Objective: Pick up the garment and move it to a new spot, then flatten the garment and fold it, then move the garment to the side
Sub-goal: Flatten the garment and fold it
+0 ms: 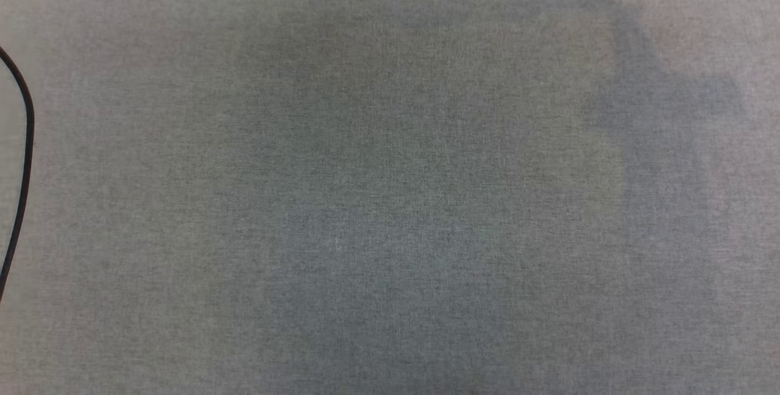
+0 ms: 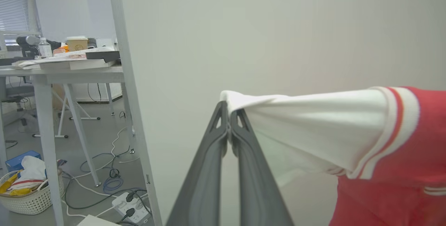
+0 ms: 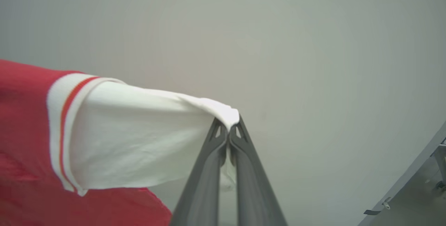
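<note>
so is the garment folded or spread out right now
Spread, held up: the left gripper and right gripper are each shut on a white end, the garment stretched between them. Lower part: cannot tell.

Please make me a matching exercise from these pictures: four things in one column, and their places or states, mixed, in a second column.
Things:
1. left gripper
2. white basket
3. paper cup
4. black cable

Places or states:
A. on the desk
B. at the left edge of the grey cloth
C. shut on the garment
D. on the floor

Pairs: 1-C, 2-D, 3-A, 4-B.
</note>
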You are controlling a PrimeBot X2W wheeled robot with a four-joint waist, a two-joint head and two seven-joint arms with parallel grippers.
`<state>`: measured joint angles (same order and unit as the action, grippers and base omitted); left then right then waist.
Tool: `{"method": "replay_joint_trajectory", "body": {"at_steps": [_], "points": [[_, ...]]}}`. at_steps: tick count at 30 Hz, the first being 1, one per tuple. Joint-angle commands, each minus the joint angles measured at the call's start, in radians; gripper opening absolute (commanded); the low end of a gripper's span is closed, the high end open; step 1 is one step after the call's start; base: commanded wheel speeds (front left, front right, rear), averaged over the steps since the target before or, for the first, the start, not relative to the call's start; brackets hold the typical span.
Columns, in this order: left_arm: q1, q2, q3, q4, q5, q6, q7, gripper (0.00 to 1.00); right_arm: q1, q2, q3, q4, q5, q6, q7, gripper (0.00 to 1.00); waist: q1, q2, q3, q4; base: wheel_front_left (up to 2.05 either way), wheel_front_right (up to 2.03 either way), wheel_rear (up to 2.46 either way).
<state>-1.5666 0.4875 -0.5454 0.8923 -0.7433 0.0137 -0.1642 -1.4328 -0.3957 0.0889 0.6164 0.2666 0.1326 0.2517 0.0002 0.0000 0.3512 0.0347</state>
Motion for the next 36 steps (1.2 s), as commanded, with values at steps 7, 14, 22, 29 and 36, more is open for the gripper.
{"method": "replay_joint_trajectory", "body": {"at_steps": [7, 14, 22, 29, 36], "points": [[-0.001, -0.038, 0.013, 0.148, -0.030, -0.052, -0.032, 0.00, -0.040, 0.068, 0.059, 0.160, 0.029, -0.002, -0.086, 0.00, -0.0002, 0.0000, 0.154, -0.050, 0.00, 0.00, 0.00], [0.095, -0.098, 0.013, 0.278, -0.075, -0.101, -0.028, 0.00, 0.027, 0.143, 0.126, 0.299, 0.100, -0.002, -0.149, 0.00, -0.0002, 0.0000, 0.170, -0.057, 0.00, 0.00, 0.00], [0.322, -0.158, 0.028, 0.364, -0.146, -0.136, -0.029, 0.00, 0.206, 0.195, 0.205, 0.416, 0.211, -0.002, -0.216, 0.00, -0.0002, 0.0000, 0.098, -0.051, 0.00, 0.00, 0.00], [0.472, -0.181, 0.027, 0.369, -0.176, -0.143, -0.061, 0.00, 0.389, 0.142, 0.256, 0.394, 0.324, -0.002, -0.253, 0.00, -0.0002, 0.0000, -0.012, -0.016, 0.00, 0.00, 0.00], [0.636, -0.166, -0.006, 0.321, -0.171, -0.144, -0.086, 0.00, 0.617, 0.087, 0.305, 0.298, 0.417, -0.002, -0.270, 0.00, -0.0002, 0.0000, -0.160, -0.001, 0.00, 0.00, 0.00]]}}
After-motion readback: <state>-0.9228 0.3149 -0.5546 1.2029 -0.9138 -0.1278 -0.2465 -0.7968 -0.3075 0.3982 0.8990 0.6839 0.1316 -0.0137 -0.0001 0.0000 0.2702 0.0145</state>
